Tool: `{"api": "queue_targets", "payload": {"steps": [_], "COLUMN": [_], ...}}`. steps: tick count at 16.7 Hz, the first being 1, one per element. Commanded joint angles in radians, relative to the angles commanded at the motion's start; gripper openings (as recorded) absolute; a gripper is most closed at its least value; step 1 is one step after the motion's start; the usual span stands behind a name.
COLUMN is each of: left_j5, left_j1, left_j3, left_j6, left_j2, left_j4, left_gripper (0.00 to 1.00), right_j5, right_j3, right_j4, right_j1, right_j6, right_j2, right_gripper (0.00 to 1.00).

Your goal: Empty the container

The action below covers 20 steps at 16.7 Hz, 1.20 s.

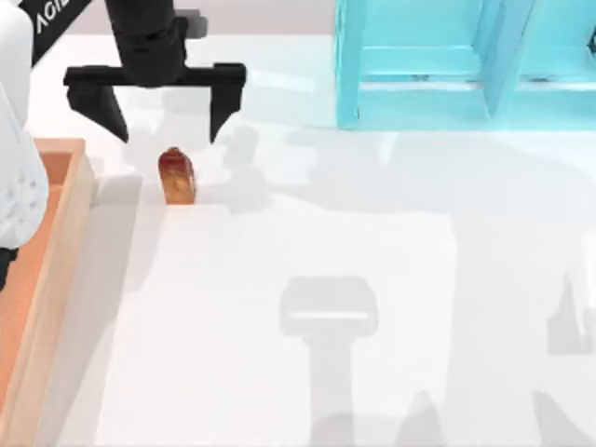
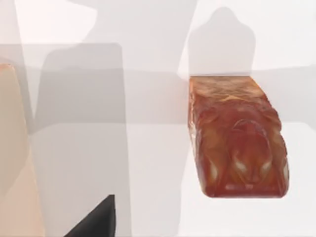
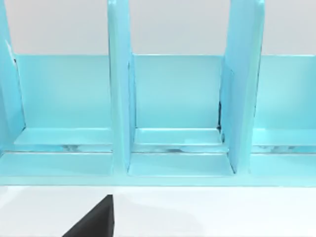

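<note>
The container (image 1: 58, 270) is a shallow wooden box with a tan rim and orange-brown inside, at the table's left edge; its rim (image 2: 12, 148) also appears in the left wrist view. A glossy red-brown loaf-shaped item (image 1: 177, 177) lies on the white table just right of the box, outside it. My left gripper (image 1: 164, 119) hangs open just behind the loaf, fingers spread wide with nothing between them. The left wrist view looks down on the loaf (image 2: 237, 143) with one dark fingertip (image 2: 96, 222) at the frame's edge. One dark fingertip (image 3: 94, 222) of my right gripper faces the shelf.
A turquoise shelf unit (image 1: 447, 65) with upright dividers stands at the back right; its compartments (image 3: 175, 98) face the right wrist camera. A white arm segment (image 1: 17, 177) overhangs the box's far end. White tabletop spreads across the middle and front.
</note>
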Motion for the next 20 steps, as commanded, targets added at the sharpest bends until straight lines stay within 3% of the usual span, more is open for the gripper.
{"api": "queue_targets", "payload": {"steps": [5,16,20], "left_j5": [0.001,-0.005,-0.007], "left_j1": [0.036,0.437,0.525], "left_j3": [-0.038,-0.616,-0.715], "left_j6": [0.034,0.437,0.524], "left_j2": [-0.033,-0.478,-0.569], "left_j4": [0.018,0.118,0.149], "left_gripper": [1.0,1.0,1.0], "right_j5": [0.0,0.0,0.0], "right_j3": [0.0,0.0,0.0], "right_j4": [0.0,0.0,0.0], "right_j1": [0.0,0.0,0.0], "right_j6": [0.0,0.0,0.0], "right_j2": [0.0,0.0,0.0], "right_gripper": [1.0,1.0,1.0]}}
